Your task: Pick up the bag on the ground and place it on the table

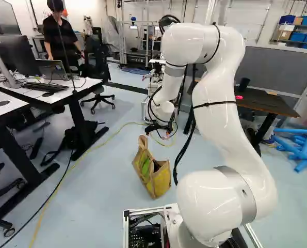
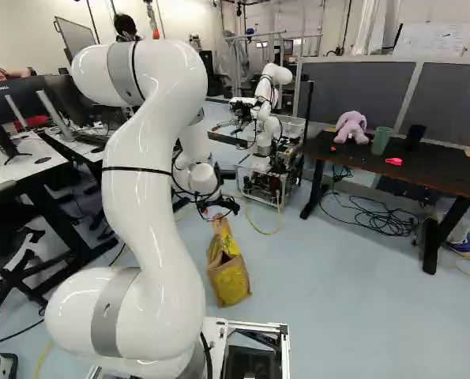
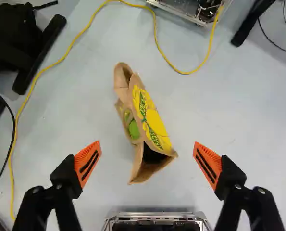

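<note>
Wrist view is showing one gripper (image 3: 146,146) hovering above one bag (image 3: 155,120), which is sitting on the floor; two fingers are standing wide apart, gripping nothing. Closing off-centre is risking a topple, the soft sides folding away; pinching one thin edge is inviting a slip during the lift. Right of the bag in the right base view, one dark table (image 2: 440,167) is carrying one plush toy (image 2: 351,126) and two cups (image 2: 381,140), crowding any set-down.

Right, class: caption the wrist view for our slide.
Open gripper above a brown bag on the floor, yellow cable beyond.
</note>
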Available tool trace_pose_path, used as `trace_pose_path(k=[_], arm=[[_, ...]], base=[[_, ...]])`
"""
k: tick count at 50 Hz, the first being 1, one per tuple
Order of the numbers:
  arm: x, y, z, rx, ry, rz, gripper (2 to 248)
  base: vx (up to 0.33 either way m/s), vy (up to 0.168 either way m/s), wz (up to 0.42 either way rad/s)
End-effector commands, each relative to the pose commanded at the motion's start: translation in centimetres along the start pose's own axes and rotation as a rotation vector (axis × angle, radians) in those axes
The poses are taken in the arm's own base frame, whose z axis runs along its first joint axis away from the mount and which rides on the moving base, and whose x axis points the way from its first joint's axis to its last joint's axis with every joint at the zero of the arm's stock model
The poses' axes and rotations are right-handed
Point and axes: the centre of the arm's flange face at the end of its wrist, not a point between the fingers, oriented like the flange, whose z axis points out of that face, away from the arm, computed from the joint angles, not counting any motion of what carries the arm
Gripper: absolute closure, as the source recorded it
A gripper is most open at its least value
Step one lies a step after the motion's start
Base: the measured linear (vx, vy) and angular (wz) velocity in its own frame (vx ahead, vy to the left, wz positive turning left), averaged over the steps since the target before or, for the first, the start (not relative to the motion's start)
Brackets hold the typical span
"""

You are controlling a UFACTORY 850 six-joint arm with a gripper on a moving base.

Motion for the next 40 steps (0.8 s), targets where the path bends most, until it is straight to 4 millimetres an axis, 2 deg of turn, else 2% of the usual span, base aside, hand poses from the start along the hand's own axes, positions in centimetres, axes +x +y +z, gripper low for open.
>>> trace_pose_path(k=[40], arm=[[3.8,-2.9,8.7,0.013,-0.069,-0.003,3]], base=[[0.0,0.0,0.0]])
